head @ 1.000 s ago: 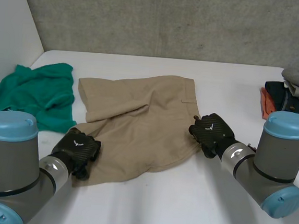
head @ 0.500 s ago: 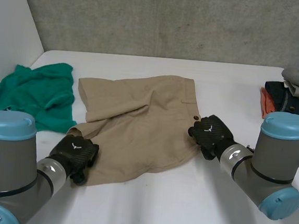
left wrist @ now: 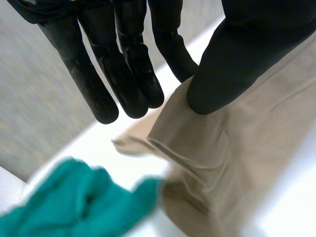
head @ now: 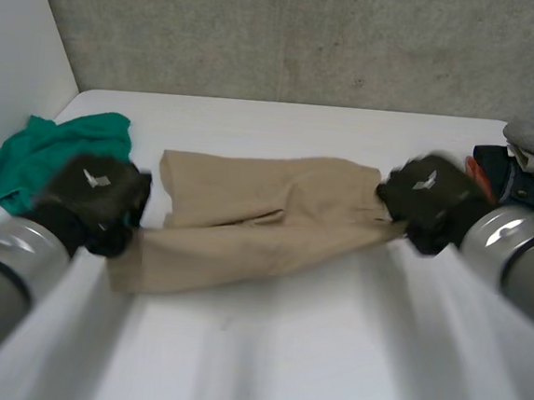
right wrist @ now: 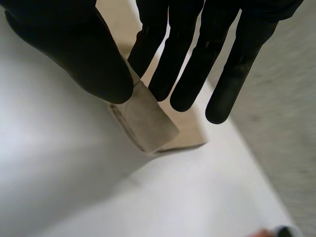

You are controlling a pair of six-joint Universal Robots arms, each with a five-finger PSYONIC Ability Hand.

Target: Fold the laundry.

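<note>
Tan shorts (head: 266,214) hang stretched between my two hands above the white table (head: 291,352), their far part still lying on it. My left hand (head: 94,194) holds the shorts' left end; in the left wrist view its thumb (left wrist: 232,59) pinches the tan cloth (left wrist: 237,163) against the fingers. My right hand (head: 431,191) holds the right end. In the right wrist view its thumb (right wrist: 74,49) and fingers pinch a thick folded edge of the shorts (right wrist: 150,121).
A green cloth (head: 55,158) lies crumpled at the table's left, close behind my left hand, also seen as the green cloth (left wrist: 74,202). A pile of dark, orange and grey clothes (head: 522,166) sits at the right edge. A wall stands along the left.
My left hand has closed on the shorts' near left corner. Both hands have risen and moved apart and back, lifting the near edge and pulling the shorts taut.
</note>
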